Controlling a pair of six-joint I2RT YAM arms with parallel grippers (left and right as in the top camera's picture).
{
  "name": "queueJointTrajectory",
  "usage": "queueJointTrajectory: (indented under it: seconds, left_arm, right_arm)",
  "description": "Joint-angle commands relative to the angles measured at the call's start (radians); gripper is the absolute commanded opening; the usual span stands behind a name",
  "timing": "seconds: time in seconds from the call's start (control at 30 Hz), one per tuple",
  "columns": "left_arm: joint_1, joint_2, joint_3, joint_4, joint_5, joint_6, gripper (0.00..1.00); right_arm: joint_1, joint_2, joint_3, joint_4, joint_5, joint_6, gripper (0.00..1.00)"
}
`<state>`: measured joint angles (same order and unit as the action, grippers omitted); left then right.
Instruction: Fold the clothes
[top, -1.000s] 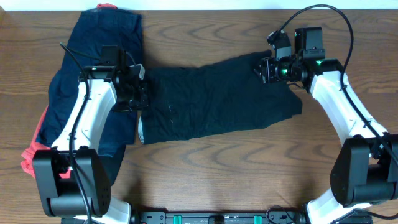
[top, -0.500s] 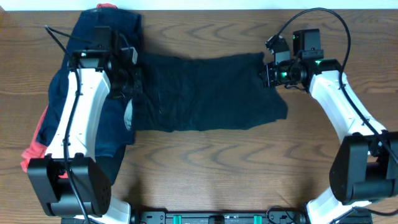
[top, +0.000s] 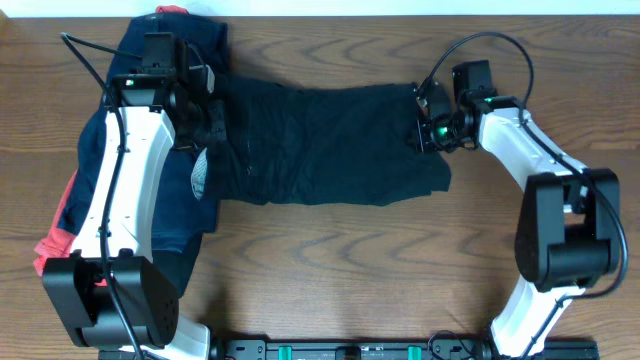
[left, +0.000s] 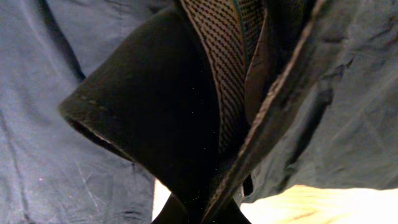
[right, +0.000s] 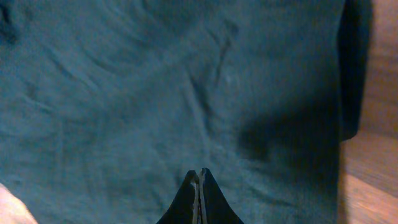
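Note:
A black garment (top: 330, 145) lies spread across the middle of the wooden table. My left gripper (top: 207, 125) is shut on its left edge and holds a bunched fold with a ribbed waistband (left: 224, 74) up over the navy clothes. My right gripper (top: 424, 132) is at the garment's right edge. In the right wrist view its fingers (right: 198, 177) are pressed together just above flat dark cloth (right: 155, 93), with nothing visible between them.
A pile of clothes lies at the left: a navy garment (top: 150, 60) on top and a red one (top: 52, 250) beneath it. Bare wooden table (top: 350, 270) shows in front of the garment and at the far right (right: 373, 174).
The black garment was dragged back and left, its left edge now over the navy pile. My left gripper moved toward the back. My right gripper moved down and settled over the garment's right edge.

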<state>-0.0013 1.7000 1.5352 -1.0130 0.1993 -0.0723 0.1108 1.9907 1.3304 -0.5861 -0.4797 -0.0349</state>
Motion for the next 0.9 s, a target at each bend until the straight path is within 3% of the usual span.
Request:
queueJointTrajectory:
  seconds: [0.0, 0.37, 0.87]
  left_arm:
    - [-0.006, -0.002, 0.04, 0.005, -0.021, -0.065, 0.06]
    - [-0.145, 0.002, 0.04, 0.113, 0.002, -0.217, 0.06]
    - [-0.447, 0.031, 0.04, 0.417, -0.003, -0.383, 0.06]
  right_arm:
    - [0.01, 0.042, 0.006, -0.002, -0.034, -0.015, 0.01]
    - [0.015, 0.134, 0.006, 0.01, -0.034, -0.006, 0.01]
    - [0.017, 0.144, 0.006, 0.011, -0.034, -0.007, 0.01]
